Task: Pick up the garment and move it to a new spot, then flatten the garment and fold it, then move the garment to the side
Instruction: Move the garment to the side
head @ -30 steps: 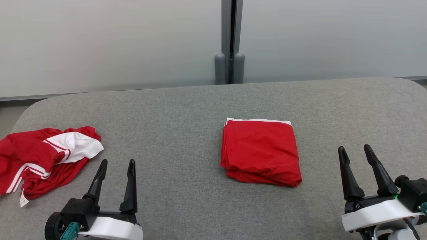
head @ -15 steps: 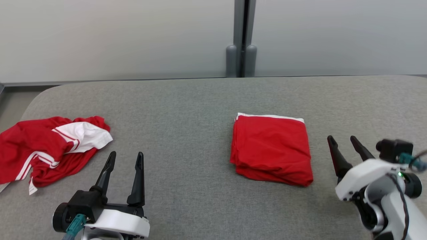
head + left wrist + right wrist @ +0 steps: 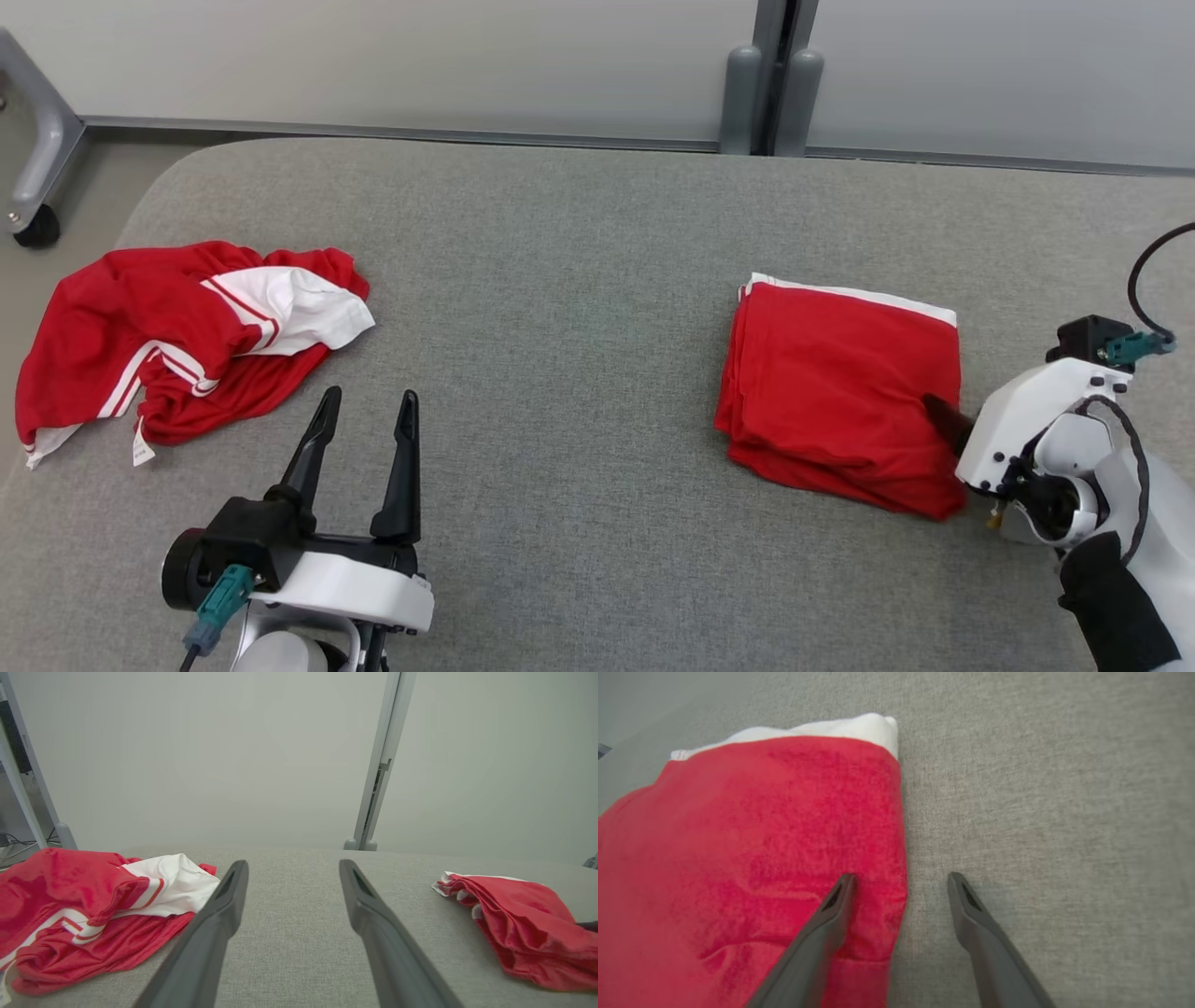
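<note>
A red garment (image 3: 840, 392) (image 3: 518, 919) (image 3: 761, 835) lies folded into a neat square, with a white edge at its far side, right of the table's middle. My right gripper (image 3: 943, 415) (image 3: 902, 876) is open at its right edge. One finger (image 3: 822, 933) lies over the red cloth and the other over bare table beside it. Near the front left, my left gripper (image 3: 370, 397) (image 3: 293, 863) stands open and holds nothing.
A second red and white garment (image 3: 177, 336) (image 3: 84, 905) lies crumpled at the left end of the grey padded table (image 3: 579, 280). A grey post (image 3: 770, 75) stands against the wall behind. A frame leg with a caster (image 3: 37, 187) stands off the table's left corner.
The head camera has tilted and turned, shifting the whole picture. My right gripper has turned and swung left onto the folded garment's right edge. The left gripper has kept its place.
</note>
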Robot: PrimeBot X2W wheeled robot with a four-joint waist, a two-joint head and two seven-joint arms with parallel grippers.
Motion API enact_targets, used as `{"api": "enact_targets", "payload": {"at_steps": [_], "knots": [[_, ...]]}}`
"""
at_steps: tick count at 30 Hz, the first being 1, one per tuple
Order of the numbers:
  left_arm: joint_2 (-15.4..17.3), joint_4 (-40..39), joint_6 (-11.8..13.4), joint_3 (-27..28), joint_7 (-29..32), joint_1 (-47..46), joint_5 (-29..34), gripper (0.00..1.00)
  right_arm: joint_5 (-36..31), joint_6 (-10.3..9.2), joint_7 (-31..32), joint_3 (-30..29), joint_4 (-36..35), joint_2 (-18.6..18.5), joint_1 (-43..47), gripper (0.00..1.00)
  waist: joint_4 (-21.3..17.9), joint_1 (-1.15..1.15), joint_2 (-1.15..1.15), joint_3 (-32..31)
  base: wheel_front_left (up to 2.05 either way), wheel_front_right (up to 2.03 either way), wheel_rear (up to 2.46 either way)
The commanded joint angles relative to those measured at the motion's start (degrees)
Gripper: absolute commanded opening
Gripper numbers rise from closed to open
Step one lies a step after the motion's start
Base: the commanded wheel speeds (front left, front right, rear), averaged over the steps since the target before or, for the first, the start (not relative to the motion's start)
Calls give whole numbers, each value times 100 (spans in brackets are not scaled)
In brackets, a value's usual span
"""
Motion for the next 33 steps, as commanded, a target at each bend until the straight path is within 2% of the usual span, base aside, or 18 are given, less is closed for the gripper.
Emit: {"api": "enact_targets", "payload": {"at_steps": [1, 9, 10, 11, 12, 20, 33], "knots": [[12, 7, -26, -14, 1, -129, -26, 100, 158, 3, 184, 15, 142, 81, -151, 100, 104, 0, 0, 116, 0, 0, 0], [10, 38, -13, -41, 1, -190, -45, 100, 497, 2, 241, 176, 454, 172, -171, 100, 168, 0, 0, 171, 0, 0, 0], [11, 38, -7, -36, 1, -192, -44, 100, 538, 2, 189, 195, 452, 176, -175, 47, 165, 0, 0, 167, 0, 0, 0], [11, 38, -4, -30, 1, -191, -39, 100, 561, 2, 132, 220, 444, 171, -178, 16, 153, 0, 0, 157, 0, 0, 0], [10, 35, -4, -24, 1, -188, -22, 100, 596, 2, 69, 250, 427, 158, -183, 0, 133, 0, 0, 139, 0, 0, 0], [10, -6, -96, -63, 1, -98, 31, 100, 796, 2, -365, 599, 148, -21, -216, 0, -240, 0, 0, -96, 0, 0, 0], [7, -35, -257, -451, 1, -140, 42, 100, 1147, 2, -579, 1267, -444, -265, -27, 0, -1691, 0, 0, -284, 0, 0, 0]]}}
